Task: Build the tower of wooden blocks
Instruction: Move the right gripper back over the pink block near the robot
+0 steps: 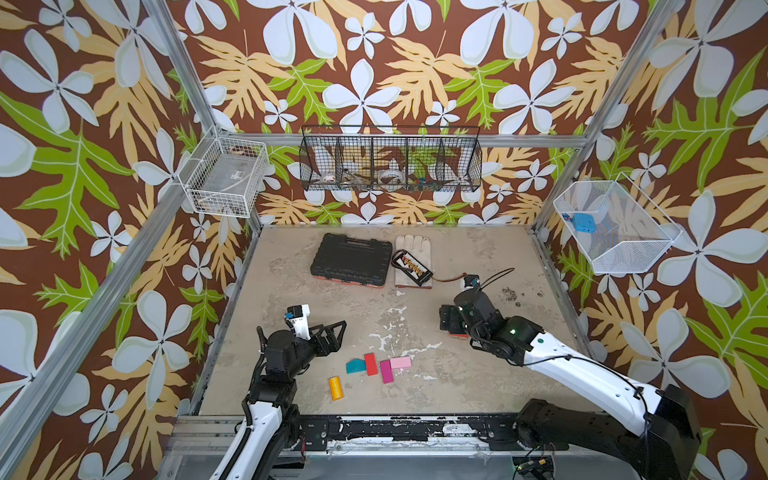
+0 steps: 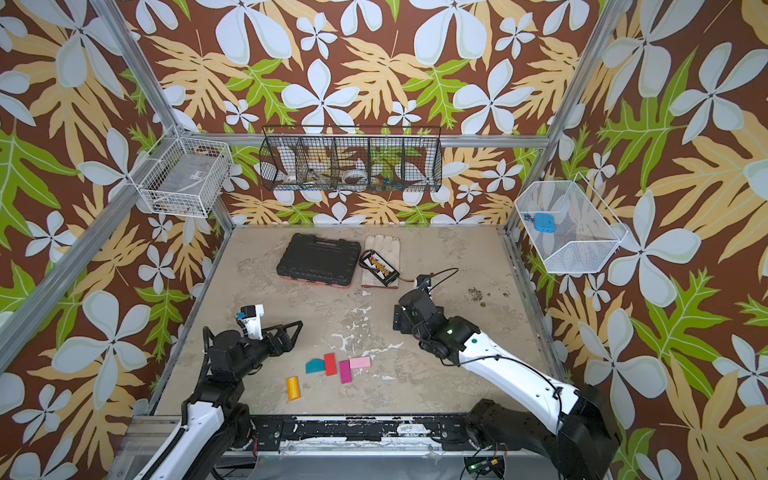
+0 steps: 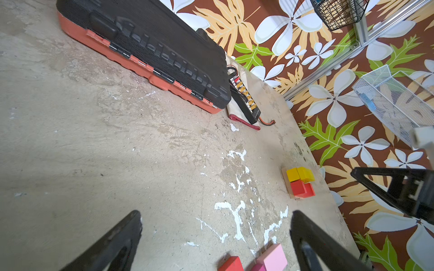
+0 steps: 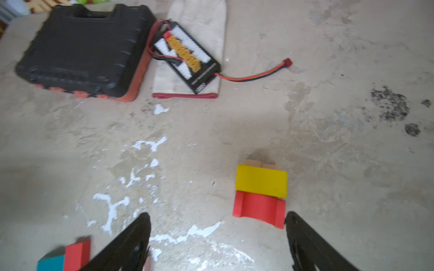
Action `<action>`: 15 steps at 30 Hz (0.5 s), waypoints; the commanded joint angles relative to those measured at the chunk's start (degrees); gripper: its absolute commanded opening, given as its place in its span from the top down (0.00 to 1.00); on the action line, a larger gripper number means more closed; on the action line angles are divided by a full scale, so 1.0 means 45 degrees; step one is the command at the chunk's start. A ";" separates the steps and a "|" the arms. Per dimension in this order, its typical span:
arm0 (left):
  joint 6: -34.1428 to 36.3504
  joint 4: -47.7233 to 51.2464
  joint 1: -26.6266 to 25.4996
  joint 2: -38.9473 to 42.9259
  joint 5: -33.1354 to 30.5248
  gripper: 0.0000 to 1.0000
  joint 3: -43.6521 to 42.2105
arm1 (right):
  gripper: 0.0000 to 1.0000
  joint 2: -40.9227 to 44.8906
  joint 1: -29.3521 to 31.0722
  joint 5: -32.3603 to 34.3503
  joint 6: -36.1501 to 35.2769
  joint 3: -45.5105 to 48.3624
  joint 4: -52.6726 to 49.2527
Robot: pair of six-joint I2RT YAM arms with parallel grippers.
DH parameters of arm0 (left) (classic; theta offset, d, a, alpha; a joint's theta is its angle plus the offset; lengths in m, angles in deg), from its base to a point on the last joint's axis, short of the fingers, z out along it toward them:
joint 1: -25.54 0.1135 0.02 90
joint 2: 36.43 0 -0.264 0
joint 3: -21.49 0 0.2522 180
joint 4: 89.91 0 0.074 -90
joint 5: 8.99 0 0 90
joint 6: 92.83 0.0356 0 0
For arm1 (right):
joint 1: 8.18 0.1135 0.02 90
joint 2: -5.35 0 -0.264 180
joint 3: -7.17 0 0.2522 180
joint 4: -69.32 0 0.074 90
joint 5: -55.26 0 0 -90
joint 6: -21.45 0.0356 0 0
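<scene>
**Top views.** Find the loose wood blocks at the front centre of the counter (image 1: 478, 374), shown in both top views: teal wedge (image 1: 355, 365) touching red block (image 1: 370, 364), then magenta block (image 1: 386, 371) and pink block (image 1: 401, 361) forming an L. Orange cylinder (image 1: 335, 387) lying apart, nearer the front edge. Note the left fingers (image 1: 328, 326) left of and behind this cluster, spread wide, empty. Look for the tower (image 1: 457, 335) right of centre, mostly hidden beneath the right arm (image 1: 582, 365); only a red sliver visible.

**Left wrist view.** Observe both left fingers (image 3: 112, 244) far apart, bare counter between. Pink block (image 3: 274, 257) and red block (image 3: 231, 264) near the fingertips. Locate the tower (image 3: 299, 183) farther out: tan base, yellow and red pieces side by side on top. One of the right fingers (image 3: 399, 192) near it.

**Right wrist view.** Confirm the right fingers (image 4: 126, 246) released, wide apart, nothing between. Tower just ahead of one fingertip: yellow block (image 4: 260, 180) and red arch (image 4: 258, 208) on the tan base (image 4: 252, 162). Contact between arch and fingertip not determinable. Black case (image 4: 79, 49), glove (image 4: 202, 18) and charging board (image 4: 185, 58) beyond.
</scene>
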 commanded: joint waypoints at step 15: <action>-0.0043 -0.0279 0.0009 -0.0151 -0.0093 0.00 0.0007 | 0.22 -0.7758 0.6036 0.0664 0.2085 -0.2560 0.1442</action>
